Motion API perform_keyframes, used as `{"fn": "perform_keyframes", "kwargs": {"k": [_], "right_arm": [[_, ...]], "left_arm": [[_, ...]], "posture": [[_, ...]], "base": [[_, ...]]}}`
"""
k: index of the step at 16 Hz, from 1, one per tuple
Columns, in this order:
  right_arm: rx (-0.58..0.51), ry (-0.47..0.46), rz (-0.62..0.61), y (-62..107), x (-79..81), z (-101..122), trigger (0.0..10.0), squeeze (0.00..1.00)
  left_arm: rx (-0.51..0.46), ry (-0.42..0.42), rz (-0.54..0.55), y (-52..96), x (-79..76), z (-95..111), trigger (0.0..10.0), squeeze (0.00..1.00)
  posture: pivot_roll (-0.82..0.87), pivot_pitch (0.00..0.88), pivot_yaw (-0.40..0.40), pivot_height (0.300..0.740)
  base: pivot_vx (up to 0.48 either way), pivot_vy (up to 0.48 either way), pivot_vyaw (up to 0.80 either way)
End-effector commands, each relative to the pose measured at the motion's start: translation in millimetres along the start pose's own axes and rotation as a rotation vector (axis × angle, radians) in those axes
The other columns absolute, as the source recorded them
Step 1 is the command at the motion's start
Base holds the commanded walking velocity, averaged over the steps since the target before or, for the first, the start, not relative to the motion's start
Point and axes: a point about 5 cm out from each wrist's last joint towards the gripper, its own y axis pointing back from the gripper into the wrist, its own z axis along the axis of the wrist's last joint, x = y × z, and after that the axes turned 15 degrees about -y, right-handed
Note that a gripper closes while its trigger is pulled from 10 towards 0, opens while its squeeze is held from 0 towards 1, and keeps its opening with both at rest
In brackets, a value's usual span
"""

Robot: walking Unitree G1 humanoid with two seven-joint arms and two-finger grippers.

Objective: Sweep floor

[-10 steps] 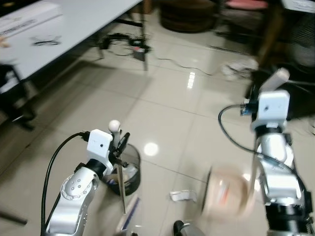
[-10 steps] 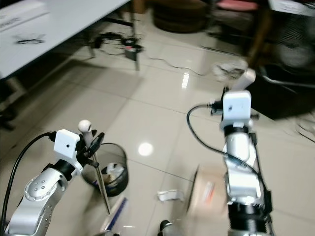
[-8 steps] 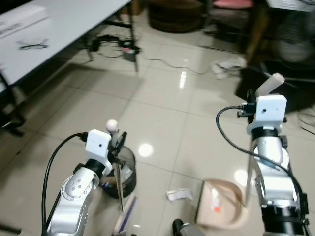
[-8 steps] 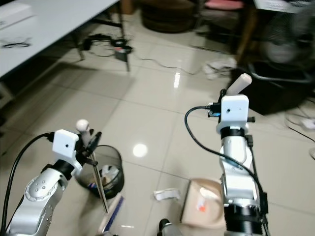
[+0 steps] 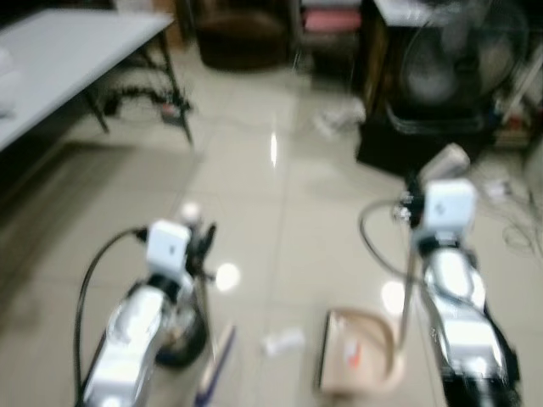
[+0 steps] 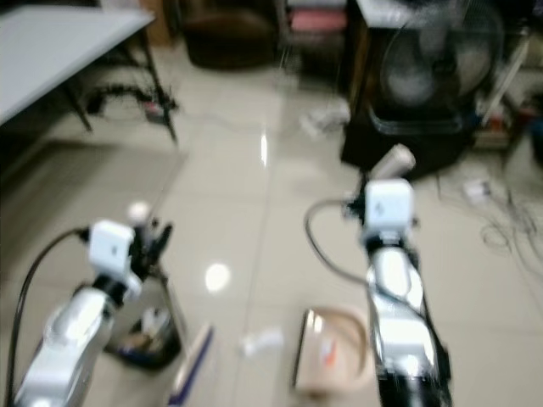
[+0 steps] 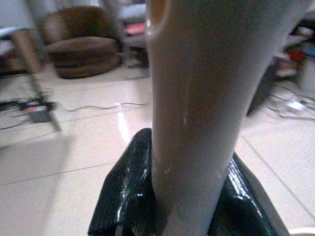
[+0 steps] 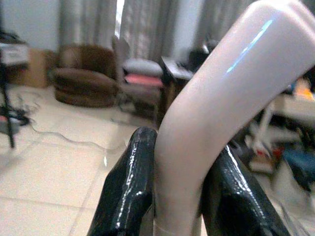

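Now my left hand (image 5: 199, 246) grips the broom (image 5: 212, 373), right hand (image 5: 424, 182) grips the dustpan (image 5: 356, 365); paper scrap (image 5: 282, 342) lies between them.

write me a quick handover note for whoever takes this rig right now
Left hand: shut on the broom handle, beside the black bin.
Right hand: shut on the dustpan handle; the dustpan sits on the floor by the right arm.
A white paper scrap lies between broom head and dustpan, not yet swept in.
Left to do: sweep it into the pan. Head views are blurred.
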Motion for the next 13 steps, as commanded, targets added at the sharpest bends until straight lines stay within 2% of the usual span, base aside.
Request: {"fn": "perform_keyframes", "kwargs": {"k": [1, 3, 6, 9, 13], "right_arm": [[-0.023, -0.030, -0.006, -2.1, 1.8, 7.2, 10.0, 0.00], [-0.014, -0.045, -0.015, -1.2, 1.7, 4.2, 10.0, 0.00], [0.007, -0.057, -0.026, -1.3, 0.1, 0.5, 10.0, 0.00], [0.047, -0.095, 0.013, 1.5, 4.4, -5.9, 10.0, 0.00], [0.051, -0.103, 0.077, 5.5, 10.8, -10.9, 10.0, 0.00]], "left_arm": [[-0.036, -0.023, 0.011, -3.9, 4.5, 8.4, 10.0, 0.00], [-0.041, -0.028, 0.026, -5.9, 5.4, 10.0, 10.0, 0.00], [-0.048, -0.047, 0.062, -8.3, 7.8, 11.7, 10.0, 0.00], [-0.042, -0.055, 0.098, -8.0, 12.9, 11.2, 10.0, 0.00], [-0.006, -0.080, 0.124, -5.9, 16.8, 6.1, 10.0, 0.00]], "posture": [[-0.01, 0.035, 0.055, 0.740], [-0.01, 0.033, 0.054, 0.740], [-0.01, 0.033, 0.054, 0.740], [-0.01, 0.036, 0.051, 0.740], [-0.01, 0.045, 0.053, 0.740]], "base": [[0.345, 0.000, -0.80], [0.373, 0.000, -0.80], [0.385, 0.000, 0.00], [0.368, 0.000, 0.00], [0.000, 0.000, 0.00]]}}
